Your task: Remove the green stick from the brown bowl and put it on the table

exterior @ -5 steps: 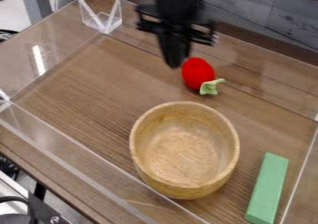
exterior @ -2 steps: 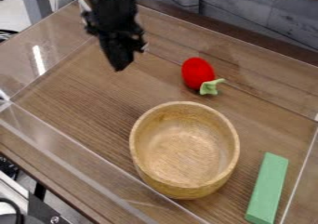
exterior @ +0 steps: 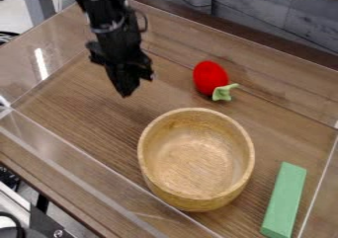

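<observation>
The stick point(exterior: 284, 200) lay on the table point(exterior: 79, 109) right of the bowl point(exterior: 197, 158), well apart from the gripper point(exterior: 126, 87), which was clenched and empty.

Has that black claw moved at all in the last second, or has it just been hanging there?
Yes. The claw was just above the red strawberry toy; it has now swung left across the picture and dropped lower toward the table.

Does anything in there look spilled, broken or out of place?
Nothing stands out. The brown bowl sits upright and empty, the green stick lies flat on the table beside it, and the red toy looks intact.
</observation>
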{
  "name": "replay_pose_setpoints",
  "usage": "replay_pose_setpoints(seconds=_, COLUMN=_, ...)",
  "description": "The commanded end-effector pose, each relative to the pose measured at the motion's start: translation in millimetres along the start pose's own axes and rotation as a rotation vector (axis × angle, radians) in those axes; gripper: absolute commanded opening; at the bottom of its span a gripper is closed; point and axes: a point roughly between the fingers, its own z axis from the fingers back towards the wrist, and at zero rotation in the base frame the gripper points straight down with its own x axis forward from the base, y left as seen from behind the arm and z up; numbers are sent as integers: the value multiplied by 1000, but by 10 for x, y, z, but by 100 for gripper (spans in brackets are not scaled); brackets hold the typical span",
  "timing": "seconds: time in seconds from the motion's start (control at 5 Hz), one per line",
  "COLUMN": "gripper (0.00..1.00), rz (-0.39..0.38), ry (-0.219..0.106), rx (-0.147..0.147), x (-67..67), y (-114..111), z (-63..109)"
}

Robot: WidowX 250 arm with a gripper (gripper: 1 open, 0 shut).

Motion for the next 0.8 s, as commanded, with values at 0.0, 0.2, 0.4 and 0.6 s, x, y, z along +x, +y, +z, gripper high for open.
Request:
replay_pose_setpoints(seconds=0.0, gripper=0, rz=61, ry=-38, rx=19, x=122, y=94, z=-29)
replay_pose_setpoints(seconds=0.2, gripper=0, rz=100, ry=-54, rx=25, x=163, y=145, z=-10)
replay_pose_setpoints(seconds=0.4, gripper=0, rz=154, ry=-59, rx=37, x=250, y=239, z=-50)
replay_pose_setpoints(seconds=0.6, gripper=0, rz=194, ry=-61, rx=52, x=319, y=325, z=-109)
